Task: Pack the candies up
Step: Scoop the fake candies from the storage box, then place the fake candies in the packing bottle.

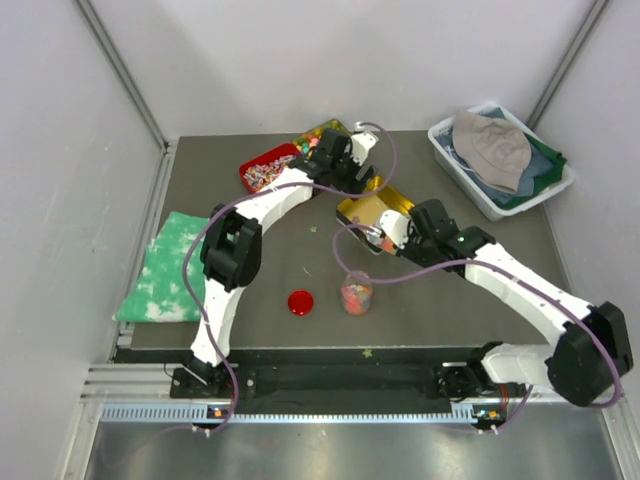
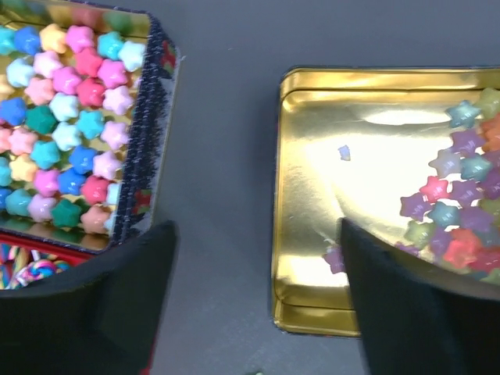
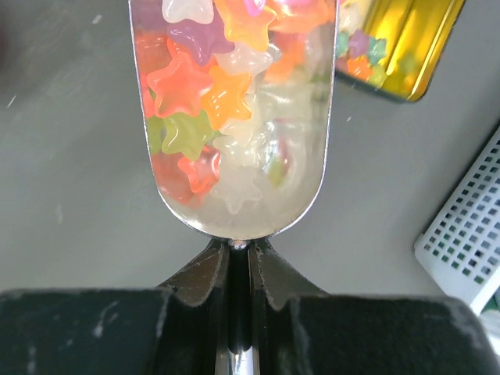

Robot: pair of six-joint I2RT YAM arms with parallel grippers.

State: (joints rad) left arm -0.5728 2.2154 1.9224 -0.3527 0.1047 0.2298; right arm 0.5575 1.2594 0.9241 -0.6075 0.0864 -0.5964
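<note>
As viewed from the right wrist, logged candies (image 3: 207, 94): glossy translucent stars in orange, red, yellow-green and clear, heaped in a clear scoop (image 3: 242, 215) with the bowl toward 12 o'clock. Found right pincer (image 3: 238, 254) clamped together on the scoop's thin stem, at 6 o'clock of the bowl. Noted more of the same stars in a gold tin (image 2: 312, 156), piled toward its 3 o'clock side in the left wrist view, with the 9 o'clock half bare.

From the top view, recorded a further batch in a small clear jar (image 1: 356, 293), uncapped, on the bench (image 1: 300, 255) at 6 o'clock of the gold tin. Spotted red lid (image 1: 300, 302) lying flat at the jar's 9 o'clock, near but apart.

Found left pincer (image 2: 258, 250) with fingers spread wide and nothing between them, over the strip of bench between the gold tin and a dark tin (image 2: 148, 156) at 9 o'clock. Noted matte pastel stars (image 2: 70, 101) filling the dark tin. Saw red tin (image 1: 245, 172) of striped wrapped sweets (image 1: 268, 172) just beside it at 8 o'clock. Logged green cloth (image 1: 165, 265) at the bench's 9 o'clock edge and white basket (image 1: 470, 190) holding a hat (image 1: 490, 145) at 2 o'clock.
</note>
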